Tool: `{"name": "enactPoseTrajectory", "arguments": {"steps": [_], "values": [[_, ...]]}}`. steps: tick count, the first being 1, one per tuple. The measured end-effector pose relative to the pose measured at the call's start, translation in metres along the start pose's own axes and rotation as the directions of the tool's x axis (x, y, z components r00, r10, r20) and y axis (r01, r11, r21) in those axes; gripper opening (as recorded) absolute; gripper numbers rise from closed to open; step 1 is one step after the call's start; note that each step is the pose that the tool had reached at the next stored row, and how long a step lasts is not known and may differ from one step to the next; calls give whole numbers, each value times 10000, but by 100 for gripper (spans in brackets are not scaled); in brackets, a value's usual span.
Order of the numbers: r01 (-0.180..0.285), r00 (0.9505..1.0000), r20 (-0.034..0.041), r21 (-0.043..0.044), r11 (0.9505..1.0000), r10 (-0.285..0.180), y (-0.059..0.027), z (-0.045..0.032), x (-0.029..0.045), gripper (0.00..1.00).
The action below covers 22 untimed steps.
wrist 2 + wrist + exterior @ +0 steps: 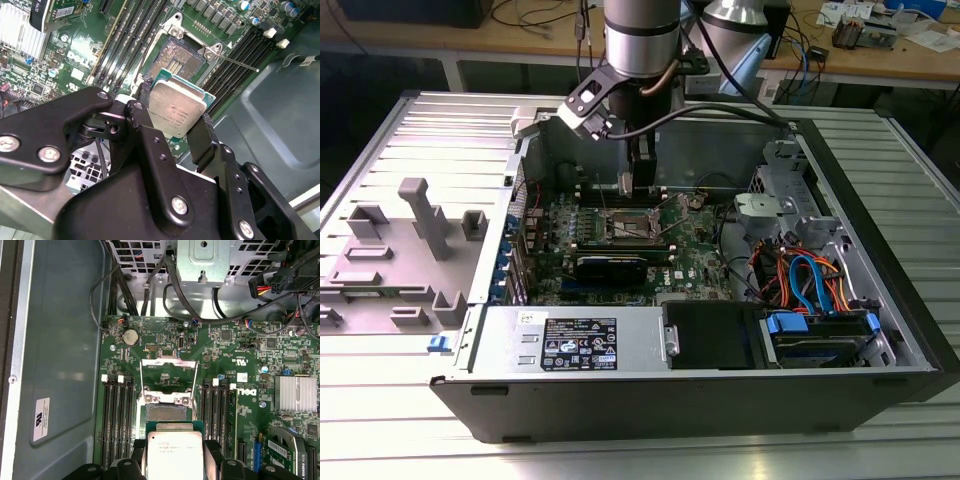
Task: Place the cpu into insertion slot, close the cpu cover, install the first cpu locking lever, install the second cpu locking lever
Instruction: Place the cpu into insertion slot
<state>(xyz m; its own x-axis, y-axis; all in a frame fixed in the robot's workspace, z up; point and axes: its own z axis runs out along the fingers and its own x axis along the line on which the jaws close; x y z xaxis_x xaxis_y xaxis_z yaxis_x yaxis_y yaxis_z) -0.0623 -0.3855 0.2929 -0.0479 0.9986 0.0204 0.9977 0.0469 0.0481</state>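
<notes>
Gripper (175,114) is clamped on the cpu (177,105) by two opp. edges, w/ the metal top facing up in both wrist views. I see the cpu held just over the insertion slot (167,412), not seated; the slot is bare and the cpu cover (169,362) is raised off it, hinged at the slot's edge. In the exterior view the arm reaches down into the open pc case (720,395) on the counter (380,430), over the green board (695,255).
</notes>
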Motion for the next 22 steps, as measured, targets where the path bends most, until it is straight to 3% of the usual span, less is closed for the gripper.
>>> {"name": "enactPoseTrajectory", "arguments": {"steps": [9, 16, 18, 20, 22], "values": [[0, 10000, -4, -2, 10000, 0, -1, 31, 0, 54], [-242, 9997, 13, -54, 9997, 243, -6, 128, 0, 54], [-327, 9995, 19, -91, 9994, 327, -7, 139, 2, 54], [-350, 9994, 46, -229, 9991, 351, -7, 152, 2, 54], [-346, 9994, 62, -311, 9989, 348, -8, 159, 1, 54]]}}
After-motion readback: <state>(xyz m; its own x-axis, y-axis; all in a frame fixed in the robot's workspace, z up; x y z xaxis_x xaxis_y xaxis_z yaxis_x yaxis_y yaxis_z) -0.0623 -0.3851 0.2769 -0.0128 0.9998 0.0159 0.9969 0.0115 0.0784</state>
